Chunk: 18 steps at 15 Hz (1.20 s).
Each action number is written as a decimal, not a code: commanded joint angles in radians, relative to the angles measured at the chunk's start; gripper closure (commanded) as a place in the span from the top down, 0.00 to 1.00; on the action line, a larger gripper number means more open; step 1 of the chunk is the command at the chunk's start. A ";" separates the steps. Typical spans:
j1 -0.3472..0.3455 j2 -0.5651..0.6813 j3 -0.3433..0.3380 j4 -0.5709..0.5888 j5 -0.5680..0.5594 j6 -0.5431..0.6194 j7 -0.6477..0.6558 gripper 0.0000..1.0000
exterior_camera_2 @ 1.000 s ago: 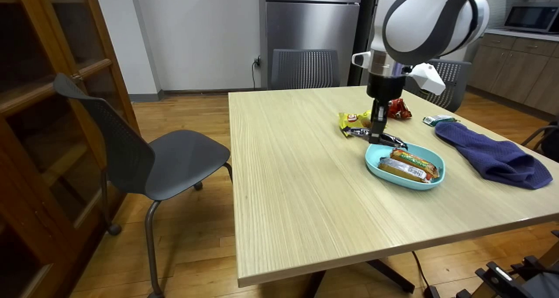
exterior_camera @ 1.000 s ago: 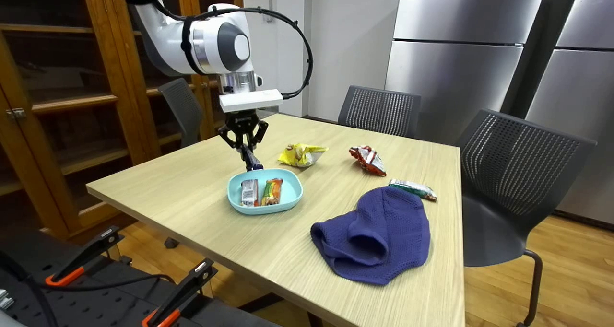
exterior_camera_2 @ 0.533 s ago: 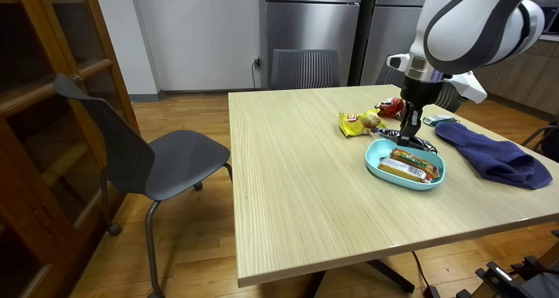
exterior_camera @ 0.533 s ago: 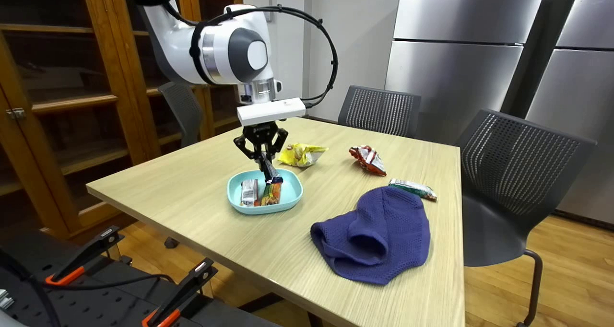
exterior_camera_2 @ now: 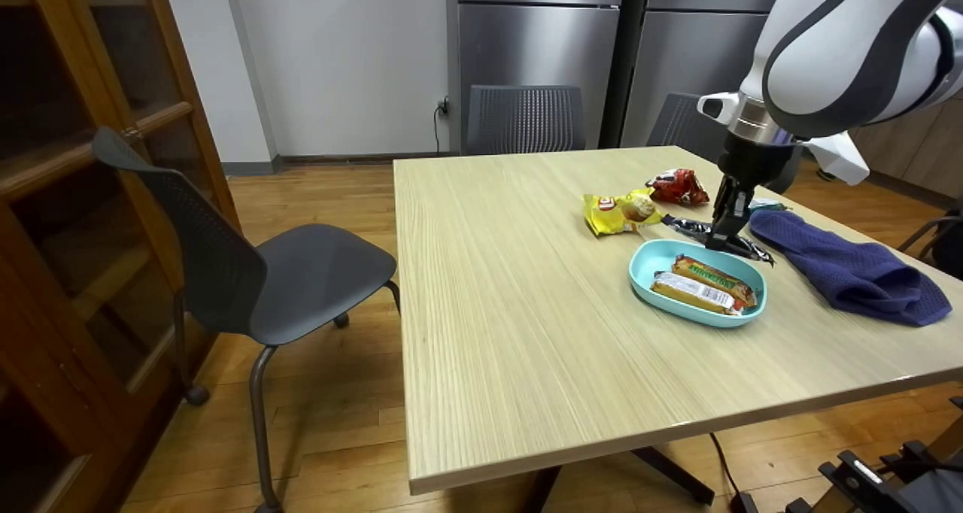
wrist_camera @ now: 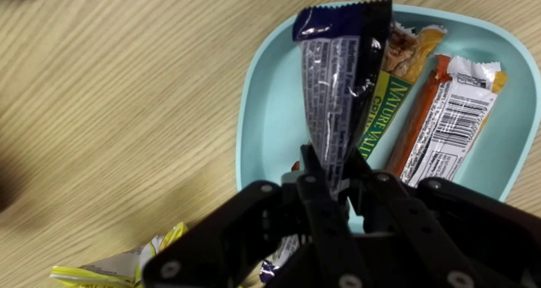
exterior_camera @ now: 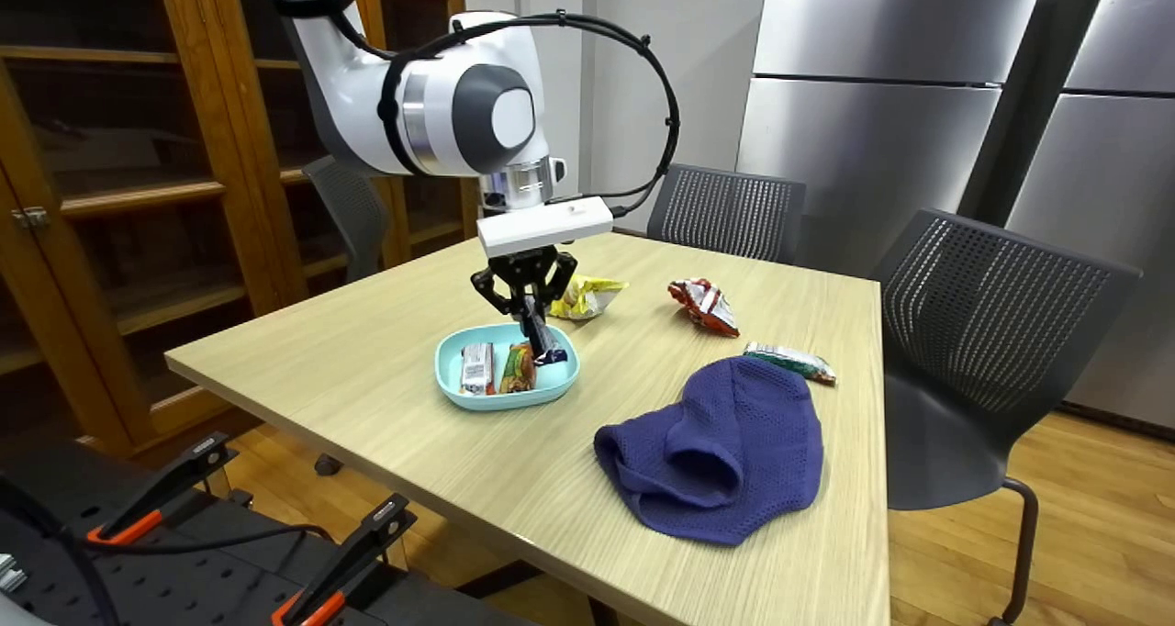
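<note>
1. Above the turquoise tray (wrist_camera: 274,110): gripper (wrist_camera: 331,172), jaws clenched on one navy-and-black wrapped bar (wrist_camera: 334,81), Nutrition Facts panel showing. Bar tilted, navy end dipping within the tray's rim; opposite end apparently out past it. Judged handling: level the bar and bring both ends inside the rim before any lowering, lest one catch.
2. Inside the tray, two pieces: Nature Valley bar (wrist_camera: 386,106), partly covered by the held bar in the wrist view; next to it, orange-and-white wrapped bar (wrist_camera: 452,119), barcode up. Judged best for any release: low, turned slightly parallel to these, on the side away from the barcode.
3. Near the tray, toward the middle of the table (exterior_camera: 321,360): yellow snack bag (exterior_camera: 589,297). Nearer the far edge: red snack bag (exterior_camera: 705,307), crumpled.
4. Along the table edge beside a dark chair (exterior_camera: 996,314): purple-blue textured cloth (exterior_camera: 766,442); green-and-white packet (exterior_camera: 791,362) just beside it, contact uncertain.
5. Beyond the far table edge: second dark chair (exterior_camera: 725,213), stainless refrigerator (exterior_camera: 872,167).
</note>
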 commanded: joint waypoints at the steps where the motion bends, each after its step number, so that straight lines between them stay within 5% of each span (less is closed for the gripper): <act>1: -0.010 -0.015 -0.001 -0.015 -0.001 0.023 -0.015 0.05; 7: -0.006 -0.002 -0.010 -0.001 -0.003 0.013 -0.010 0.05; 8: -0.003 0.000 -0.013 0.001 -0.004 0.012 -0.007 0.44; 9: 0.005 0.001 -0.022 0.002 -0.010 0.015 0.005 0.45; 16: 0.022 -0.001 -0.039 0.005 -0.021 0.025 0.022 0.97; 18: 0.022 -0.001 -0.036 0.008 -0.017 0.025 0.022 1.00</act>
